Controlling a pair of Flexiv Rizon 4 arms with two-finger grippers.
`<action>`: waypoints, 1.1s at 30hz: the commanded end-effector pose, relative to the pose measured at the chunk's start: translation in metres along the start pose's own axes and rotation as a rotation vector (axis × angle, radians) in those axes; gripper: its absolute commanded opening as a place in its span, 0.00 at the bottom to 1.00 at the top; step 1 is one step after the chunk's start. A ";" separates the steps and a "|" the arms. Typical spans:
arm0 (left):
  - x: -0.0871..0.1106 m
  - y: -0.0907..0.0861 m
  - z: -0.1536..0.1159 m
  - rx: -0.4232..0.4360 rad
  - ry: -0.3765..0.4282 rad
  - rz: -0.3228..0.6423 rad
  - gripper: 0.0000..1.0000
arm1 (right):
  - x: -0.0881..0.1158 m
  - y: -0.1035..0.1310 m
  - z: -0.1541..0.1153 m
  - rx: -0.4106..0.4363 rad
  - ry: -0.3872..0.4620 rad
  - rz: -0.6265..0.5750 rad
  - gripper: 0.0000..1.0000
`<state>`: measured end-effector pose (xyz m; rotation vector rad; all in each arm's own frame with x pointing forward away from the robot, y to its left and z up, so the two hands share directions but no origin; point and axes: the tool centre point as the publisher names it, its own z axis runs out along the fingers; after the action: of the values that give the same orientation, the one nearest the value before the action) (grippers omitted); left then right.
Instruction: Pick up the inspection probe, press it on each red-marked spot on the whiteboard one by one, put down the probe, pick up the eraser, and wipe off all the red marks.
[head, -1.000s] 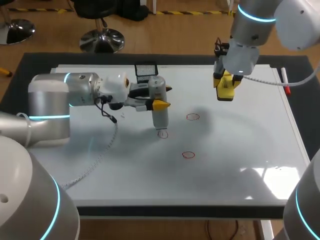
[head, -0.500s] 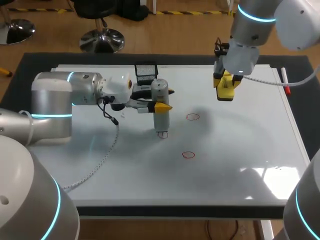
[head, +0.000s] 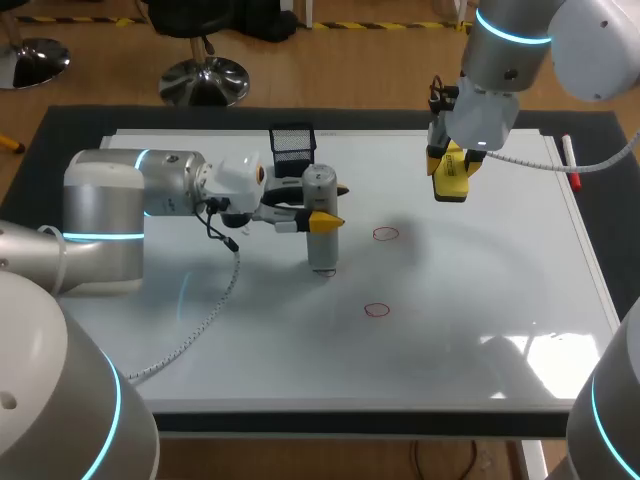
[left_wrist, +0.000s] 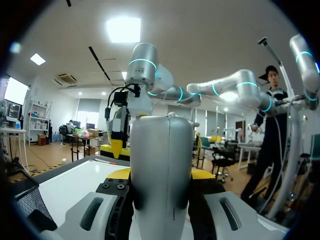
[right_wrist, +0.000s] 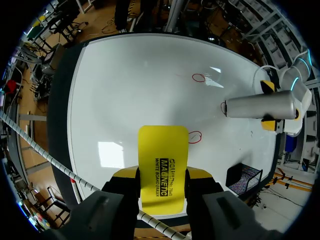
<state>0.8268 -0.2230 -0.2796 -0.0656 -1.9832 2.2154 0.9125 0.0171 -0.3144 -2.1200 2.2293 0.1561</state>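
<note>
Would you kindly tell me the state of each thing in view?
probe: upright, tip just above the whiteboard
left fingers: shut on the probe
eraser: held above the whiteboard
right fingers: shut on the eraser
red marks: three, none wiped, one under the probe's tip
pen: lying at the whiteboard's right edge

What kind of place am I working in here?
Most likely a robot test bench in a lab: a whiteboard lies flat as the worktop with red circles, the left gripper holds a grey probe upright, and the right gripper holds a yellow eraser.
</note>
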 end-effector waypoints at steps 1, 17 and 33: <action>0.001 0.002 0.002 0.002 0.002 -0.002 0.00 | 0.001 0.000 -0.001 0.002 0.002 -0.002 0.00; 0.001 0.009 0.004 -0.003 0.015 -0.005 0.00 | 0.001 0.000 -0.001 0.002 0.002 -0.002 0.00; 0.000 0.015 0.004 -0.004 0.025 -0.004 0.00 | 0.001 0.000 -0.001 0.002 0.002 -0.002 0.00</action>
<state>0.8232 -0.2276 -0.2918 -0.0858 -1.9795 2.1945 0.9125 0.0171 -0.3144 -2.1200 2.2293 0.1561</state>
